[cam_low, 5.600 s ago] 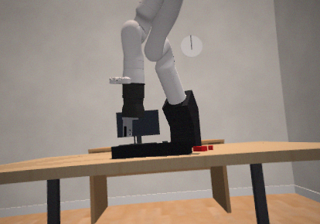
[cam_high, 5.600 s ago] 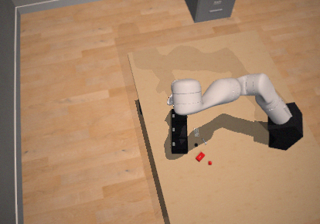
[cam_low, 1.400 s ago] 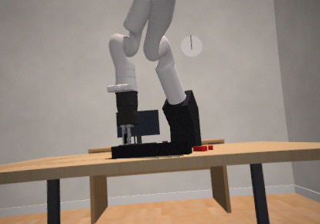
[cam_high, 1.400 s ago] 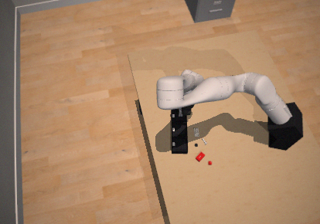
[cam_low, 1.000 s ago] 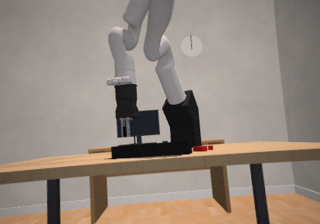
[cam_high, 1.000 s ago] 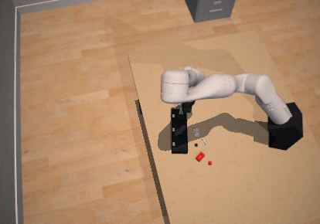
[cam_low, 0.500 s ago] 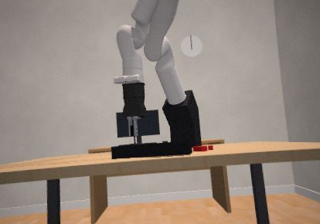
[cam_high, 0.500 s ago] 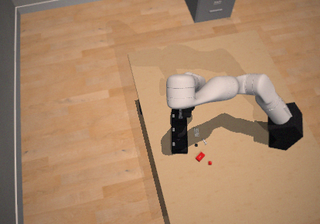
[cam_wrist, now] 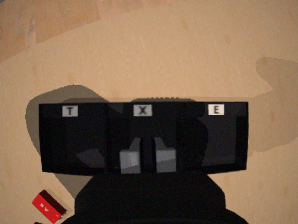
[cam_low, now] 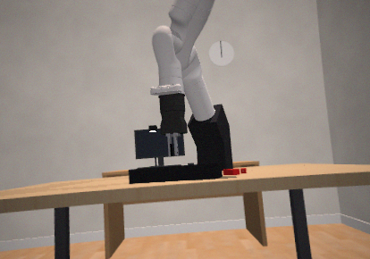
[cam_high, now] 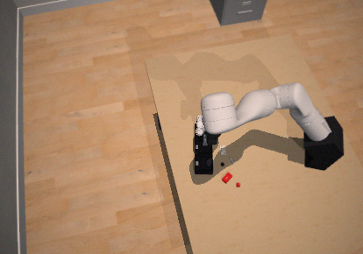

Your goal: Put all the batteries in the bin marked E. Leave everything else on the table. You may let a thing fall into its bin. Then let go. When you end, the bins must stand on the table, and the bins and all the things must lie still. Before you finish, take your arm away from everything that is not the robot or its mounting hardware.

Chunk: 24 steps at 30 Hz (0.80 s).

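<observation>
A black row of three bins lies on the table, marked T, X and E. My gripper hangs above the middle bin, marked X, well clear of its rim; it also shows in the side view and from above. Its fingers stand close together and I see nothing between them. What lies inside the bins is too dark to tell. A small grey item, a dark stick and a black dot lie beside the bins, too small to name.
A red block and a small red piece lie near the T end of the bins; the block also shows in the wrist view. The arm's black base stands at the table's right. The table's left edge runs close to the bins.
</observation>
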Each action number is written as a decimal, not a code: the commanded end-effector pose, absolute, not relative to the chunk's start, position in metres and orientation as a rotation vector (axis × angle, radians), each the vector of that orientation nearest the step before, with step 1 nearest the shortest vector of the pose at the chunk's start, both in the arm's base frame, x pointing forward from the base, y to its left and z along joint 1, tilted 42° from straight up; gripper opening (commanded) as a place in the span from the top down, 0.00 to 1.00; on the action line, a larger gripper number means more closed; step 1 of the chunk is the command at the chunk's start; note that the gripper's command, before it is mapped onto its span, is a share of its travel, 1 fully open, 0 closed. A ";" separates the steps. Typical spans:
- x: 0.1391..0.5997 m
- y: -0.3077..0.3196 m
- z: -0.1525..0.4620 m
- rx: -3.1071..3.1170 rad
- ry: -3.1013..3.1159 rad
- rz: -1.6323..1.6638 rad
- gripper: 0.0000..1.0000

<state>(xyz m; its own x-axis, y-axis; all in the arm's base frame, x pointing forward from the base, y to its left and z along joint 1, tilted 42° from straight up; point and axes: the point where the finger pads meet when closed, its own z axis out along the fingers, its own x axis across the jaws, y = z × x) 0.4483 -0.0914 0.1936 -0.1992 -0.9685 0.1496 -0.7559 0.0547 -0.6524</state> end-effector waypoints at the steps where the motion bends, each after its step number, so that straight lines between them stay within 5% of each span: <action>1: 0.450 -0.086 0.194 -1.747 1.998 -0.900 0.69; 24: 0.480 -0.098 0.158 -1.747 1.998 -0.900 0.69</action>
